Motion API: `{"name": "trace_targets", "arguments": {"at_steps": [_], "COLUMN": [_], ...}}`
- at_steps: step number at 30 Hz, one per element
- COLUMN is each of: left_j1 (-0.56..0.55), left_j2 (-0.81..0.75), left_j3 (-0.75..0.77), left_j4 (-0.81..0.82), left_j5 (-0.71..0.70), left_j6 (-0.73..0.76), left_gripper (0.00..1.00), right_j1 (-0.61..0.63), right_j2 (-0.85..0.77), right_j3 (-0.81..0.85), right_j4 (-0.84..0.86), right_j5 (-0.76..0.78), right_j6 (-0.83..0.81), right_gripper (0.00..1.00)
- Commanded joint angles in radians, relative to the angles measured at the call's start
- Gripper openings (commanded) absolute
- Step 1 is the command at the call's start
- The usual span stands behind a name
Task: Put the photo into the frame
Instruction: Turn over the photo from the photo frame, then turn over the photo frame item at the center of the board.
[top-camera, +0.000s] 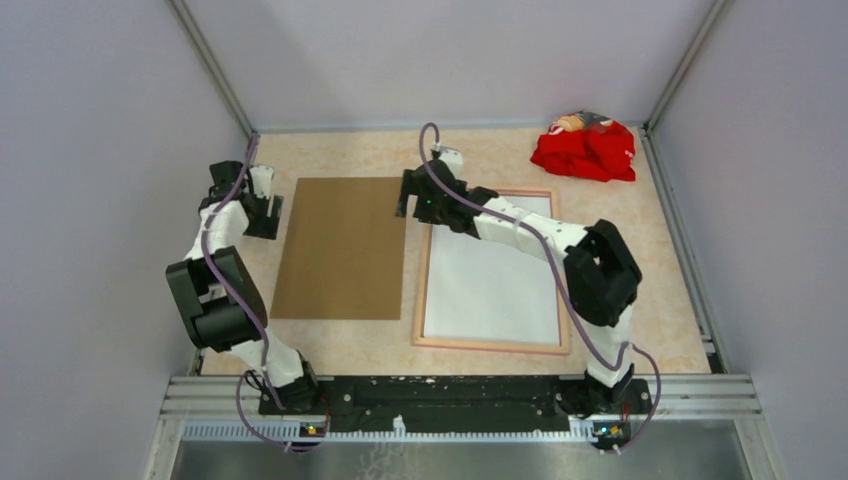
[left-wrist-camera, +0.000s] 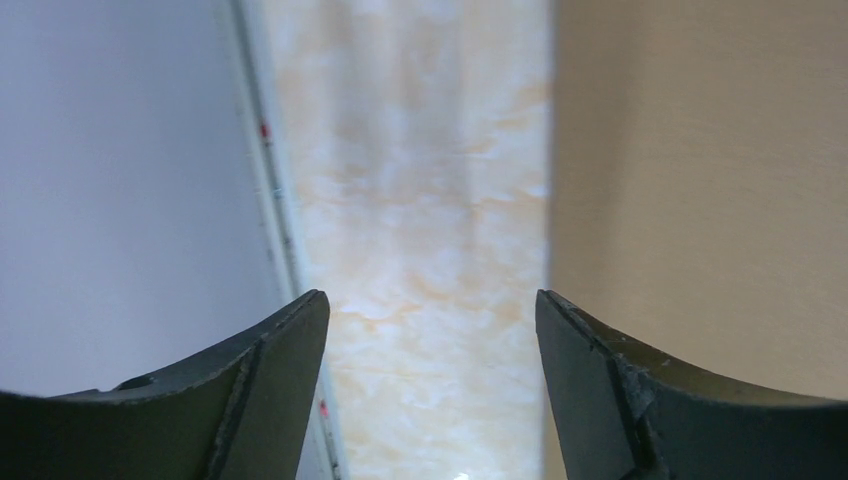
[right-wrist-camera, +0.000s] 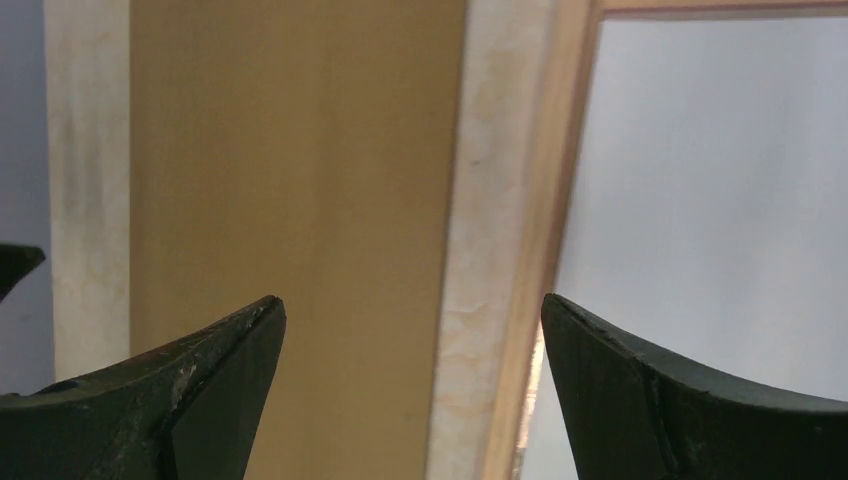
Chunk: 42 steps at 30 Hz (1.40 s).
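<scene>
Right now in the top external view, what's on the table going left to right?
In order: left arm's fingers → brown backing board → frame, with the photo white side up inside it → red cloth.

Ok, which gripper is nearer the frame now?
Right. The right gripper is at the far-left corner of the frame, by the gap beside the brown board. The left gripper is off that board's left edge, with the board between it and the frame.
</scene>
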<state>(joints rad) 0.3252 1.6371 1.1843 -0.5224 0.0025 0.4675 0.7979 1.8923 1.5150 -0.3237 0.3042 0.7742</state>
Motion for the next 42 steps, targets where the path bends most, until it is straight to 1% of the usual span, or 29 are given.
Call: {"name": "trace_targets", "arguments": {"at_steps": [1,5,10,14,16,21,24,26,31,33,38,42], "left_j1": [0.032,0.031,0.03,0.026,0.022,-0.004,-0.023,-0.039,-0.057,-0.059,-0.067,-0.072], "left_j2": [0.042,0.095,0.16,0.194,0.207,0.231,0.247,0.268,0.318,0.329,0.329,0.32], "left_j3": [0.027,0.023,0.016,-0.012,-0.023,-0.05,-0.063,-0.062,-0.043,-0.04,-0.057,-0.073], "left_j4": [0.071,0.09,0.096,0.106,0.104,0.102,0.083,0.061,0.019,0.007,0.002,0.007], "left_j5": [-0.081,-0.057,-0.02,-0.008,0.032,0.055,0.092,0.12,0.174,0.196,0.198,0.2], "left_j6": [0.008,-0.029,-0.073,-0.079,-0.079,-0.081,-0.082,-0.082,-0.084,-0.081,-0.062,-0.051], "left_gripper": [0.8,0.73,0.67,0.64,0.61,0.58,0.54,0.51,0.48,0.47,0.45,0.44], "right_j1": [0.056,0.069,0.075,0.075,0.074,0.075,0.075,0.075,0.072,0.067,0.061,0.064], "right_j2": [0.122,0.219,0.296,0.335,0.35,0.394,0.411,0.411,0.377,0.357,0.294,0.215], "right_j3": [0.124,0.202,0.238,0.241,0.243,0.257,0.263,0.262,0.233,0.207,0.148,0.085], "right_j4": [0.018,0.004,-0.01,-0.01,-0.002,0.017,0.037,0.051,0.117,0.168,0.307,0.451], "right_j5": [-0.076,-0.121,-0.133,-0.139,-0.149,-0.191,-0.222,-0.236,-0.274,-0.3,-0.395,-0.456], "right_j6": [0.011,0.035,0.066,0.086,0.092,0.127,0.153,0.168,0.197,0.221,0.276,0.329], "right_gripper": [0.99,0.99,0.99,0.99,0.99,0.99,0.99,0.99,0.99,0.99,0.99,0.98]}}
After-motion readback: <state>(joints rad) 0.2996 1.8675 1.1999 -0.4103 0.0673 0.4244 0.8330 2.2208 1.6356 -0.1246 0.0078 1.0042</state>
